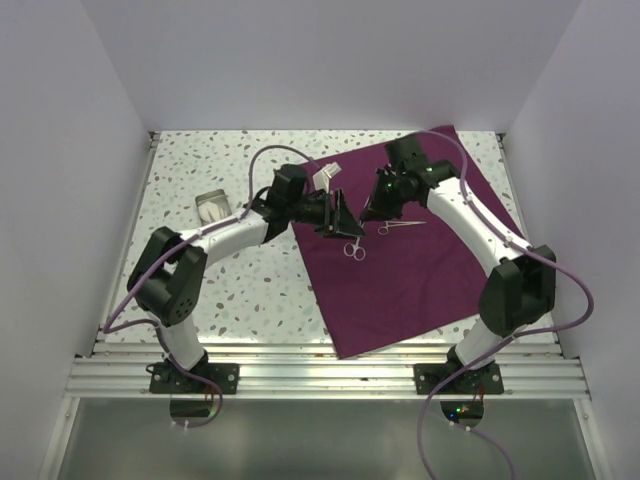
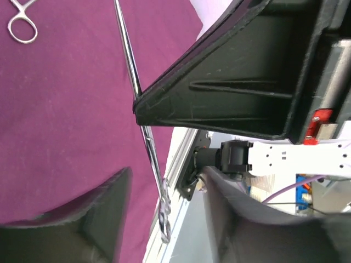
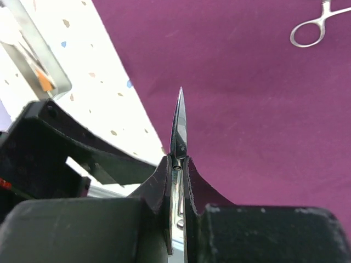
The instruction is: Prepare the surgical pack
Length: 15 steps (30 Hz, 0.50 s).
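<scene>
Over the left half of the cloth [image 1: 420,280], which lies spread flat on the tabletop [image 1: 230,290], the two claws hang close together. The right claw [image 3: 178,161] is clamped flat on the scissors [image 3: 179,120], whose point sticks out bare beyond its fingertips. The left claw [image 2: 131,138] gapes wide and grips nothing. The scissors reach between its open fingers; whether they touch is unclear. The tray [image 1: 213,208] sits well apart on bare tabletop. Likely trouble: the thin steel could swivel or slide in so narrow a pinch. The point could snag the fabric on a low pass. Either arm could knock the other or nudge the forceps and ruck the cloth.
</scene>
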Available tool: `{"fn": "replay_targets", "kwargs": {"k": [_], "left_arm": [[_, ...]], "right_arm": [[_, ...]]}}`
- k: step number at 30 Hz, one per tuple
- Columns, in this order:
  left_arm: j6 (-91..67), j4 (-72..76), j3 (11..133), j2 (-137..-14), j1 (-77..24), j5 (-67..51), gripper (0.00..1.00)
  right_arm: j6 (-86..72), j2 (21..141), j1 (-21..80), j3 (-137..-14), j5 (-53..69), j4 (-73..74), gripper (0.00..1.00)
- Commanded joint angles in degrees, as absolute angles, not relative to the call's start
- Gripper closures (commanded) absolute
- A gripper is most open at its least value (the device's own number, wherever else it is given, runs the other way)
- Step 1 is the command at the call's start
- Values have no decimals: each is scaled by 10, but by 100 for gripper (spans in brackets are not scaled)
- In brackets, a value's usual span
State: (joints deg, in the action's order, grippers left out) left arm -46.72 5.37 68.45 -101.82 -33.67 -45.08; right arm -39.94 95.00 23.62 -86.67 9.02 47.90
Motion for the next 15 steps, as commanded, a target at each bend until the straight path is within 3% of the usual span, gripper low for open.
{"fn": "replay_targets", "kwargs": {"k": [1,8,13,14,15], "left_arm": [[-483,86,676,-1018,-338,-475,45],[-451,41,696,-1029,-326,-472,100],[-404,-34,689,-1004,-247,-447,100],[-384,-60,696,-1000,-230,-423,100],[-338,-132,705,-999,-213,-404,100]], "right_arm": [[-420,931,238,-891,131,460,100],[-433,956,241,-924,145,454,100],[-435,1003,241,-980,125,475,100],[-435,1005,240,-993,116,483,79],[-435,1009,238,-998,80,487,65]]}}
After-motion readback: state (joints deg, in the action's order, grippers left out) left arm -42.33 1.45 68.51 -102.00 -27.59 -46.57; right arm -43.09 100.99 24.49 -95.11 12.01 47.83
